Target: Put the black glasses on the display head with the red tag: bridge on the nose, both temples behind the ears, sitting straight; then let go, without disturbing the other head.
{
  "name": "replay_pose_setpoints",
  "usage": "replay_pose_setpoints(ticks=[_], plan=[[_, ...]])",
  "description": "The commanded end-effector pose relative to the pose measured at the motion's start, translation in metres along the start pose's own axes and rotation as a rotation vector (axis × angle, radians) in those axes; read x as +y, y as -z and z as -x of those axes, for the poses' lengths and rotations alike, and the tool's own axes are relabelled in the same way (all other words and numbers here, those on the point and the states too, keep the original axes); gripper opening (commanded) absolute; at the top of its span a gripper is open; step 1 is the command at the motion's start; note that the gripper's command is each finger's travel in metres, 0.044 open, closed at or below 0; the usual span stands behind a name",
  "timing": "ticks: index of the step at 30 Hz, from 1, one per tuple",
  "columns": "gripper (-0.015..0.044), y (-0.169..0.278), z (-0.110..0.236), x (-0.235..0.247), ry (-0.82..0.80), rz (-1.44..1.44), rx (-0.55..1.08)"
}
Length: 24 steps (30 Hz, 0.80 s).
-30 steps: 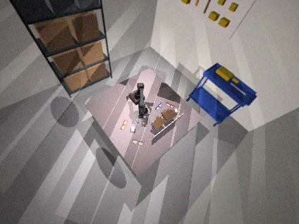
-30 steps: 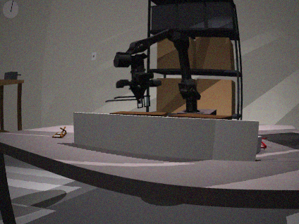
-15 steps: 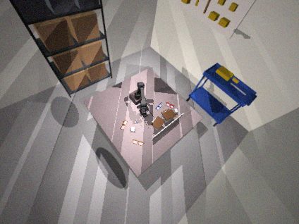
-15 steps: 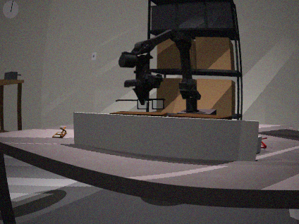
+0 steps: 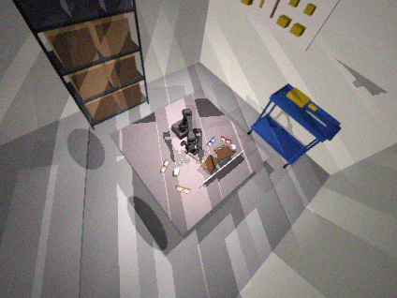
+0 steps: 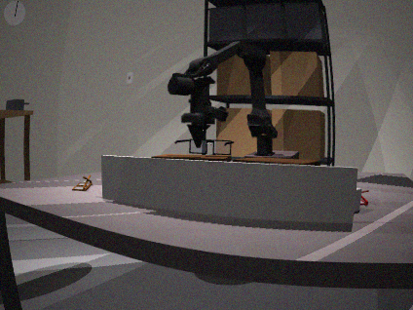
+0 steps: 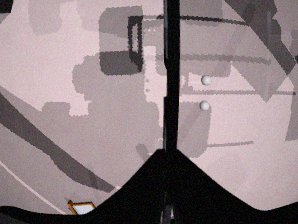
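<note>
My gripper (image 6: 199, 145) (image 7: 167, 156) is shut on the black glasses (image 6: 224, 141) (image 7: 172, 75) and points down, with the glasses hanging at its tips above the table. In the wrist view the front of the glasses shows edge-on as a black upright bar, and a thin temple runs to the right. Two small pale balls show beside the bar. In the exterior view the glasses show whole just above the pale barrier. I cannot make out the display heads or the red tag for certain.
A long pale barrier (image 6: 224, 195) stands in front of two brown panels (image 5: 210, 163) (image 5: 224, 151). Orange glasses (image 5: 183, 189) (image 6: 82, 184), a second orange pair (image 5: 164, 166), blue glasses (image 5: 211, 141) and red glasses (image 5: 227, 140) lie around. White blocks (image 5: 176, 172) (image 5: 233, 147) stand on the table.
</note>
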<state>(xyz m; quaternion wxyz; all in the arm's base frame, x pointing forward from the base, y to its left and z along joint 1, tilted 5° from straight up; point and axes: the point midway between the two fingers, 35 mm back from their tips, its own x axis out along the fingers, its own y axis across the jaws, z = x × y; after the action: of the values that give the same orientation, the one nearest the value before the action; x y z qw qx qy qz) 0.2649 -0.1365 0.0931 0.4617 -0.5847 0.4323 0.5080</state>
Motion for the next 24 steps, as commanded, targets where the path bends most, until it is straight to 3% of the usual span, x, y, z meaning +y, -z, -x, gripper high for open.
replay_pose_setpoints(ticks=[1,24], plan=[[0.0,-0.001,-0.006,0.001,-0.012,0.022,-0.013],[0.0,0.001,-0.022,0.0,0.004,0.022,-0.029]])
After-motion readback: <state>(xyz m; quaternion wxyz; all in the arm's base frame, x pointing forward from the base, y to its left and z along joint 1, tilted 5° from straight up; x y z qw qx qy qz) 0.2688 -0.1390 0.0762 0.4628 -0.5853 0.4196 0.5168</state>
